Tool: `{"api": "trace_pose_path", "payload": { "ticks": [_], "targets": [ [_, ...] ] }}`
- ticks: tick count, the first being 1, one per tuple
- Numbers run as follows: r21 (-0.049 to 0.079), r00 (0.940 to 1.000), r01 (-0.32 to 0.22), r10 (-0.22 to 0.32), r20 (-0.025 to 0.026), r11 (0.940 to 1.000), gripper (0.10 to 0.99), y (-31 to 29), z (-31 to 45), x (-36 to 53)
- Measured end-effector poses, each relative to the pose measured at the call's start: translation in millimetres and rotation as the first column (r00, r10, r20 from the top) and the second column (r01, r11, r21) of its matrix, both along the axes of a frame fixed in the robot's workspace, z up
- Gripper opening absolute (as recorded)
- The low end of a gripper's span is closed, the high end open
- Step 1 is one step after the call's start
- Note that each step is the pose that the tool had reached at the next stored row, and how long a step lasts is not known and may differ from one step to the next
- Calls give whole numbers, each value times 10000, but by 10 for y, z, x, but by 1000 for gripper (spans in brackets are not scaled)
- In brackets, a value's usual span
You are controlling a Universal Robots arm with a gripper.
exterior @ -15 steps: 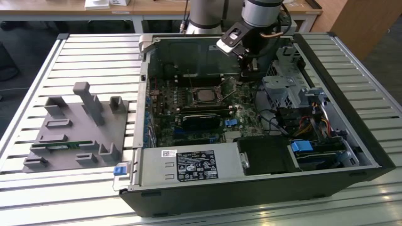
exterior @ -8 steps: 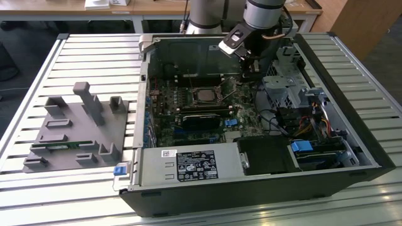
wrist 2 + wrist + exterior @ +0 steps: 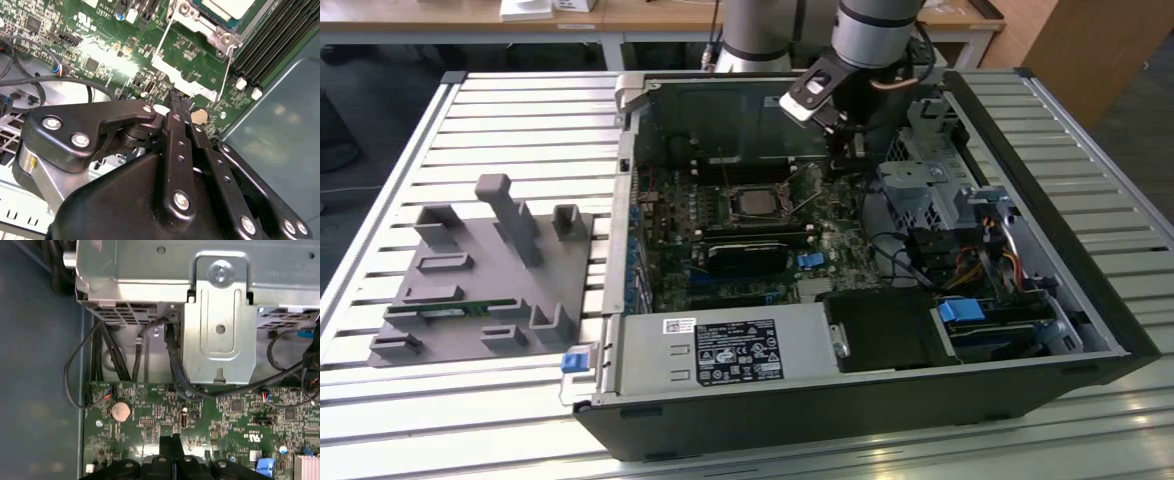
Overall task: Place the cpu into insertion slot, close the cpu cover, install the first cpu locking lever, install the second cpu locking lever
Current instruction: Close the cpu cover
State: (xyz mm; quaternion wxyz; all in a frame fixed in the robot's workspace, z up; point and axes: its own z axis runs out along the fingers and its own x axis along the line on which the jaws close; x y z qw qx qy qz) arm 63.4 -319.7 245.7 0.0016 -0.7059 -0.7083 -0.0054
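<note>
The cpu lies flat in the insertion slot on the green board, its silver-grey top showing. In the second wrist view, the cpu sits inside the slot's silvery rim. The cpu cover is swung open away from the slot, toward the gripper, and I see the board through its cut-out middle. In the exterior view the cpu cover stands up on the slot's right. My gripper hangs just beyond it. Its tips are shut, with nothing seen between them, right at the cover's free edge. Contact cannot be told.
A silver drive cage with cables stands close to the right of the gripper. A coin battery sits on the board near the tips. A black block lies in front of the slot. A grey fixture stands on the table beside the case.
</note>
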Motion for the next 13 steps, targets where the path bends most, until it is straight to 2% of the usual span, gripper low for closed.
{"api": "trace_pose_path", "payload": {
  "ticks": [7,13],
  "targets": [
    [0,10000,0,0,0,10000,106,0,-8,-91],
    [-2,10000,0,0,0,10000,106,0,-11,-117]
  ]
}}
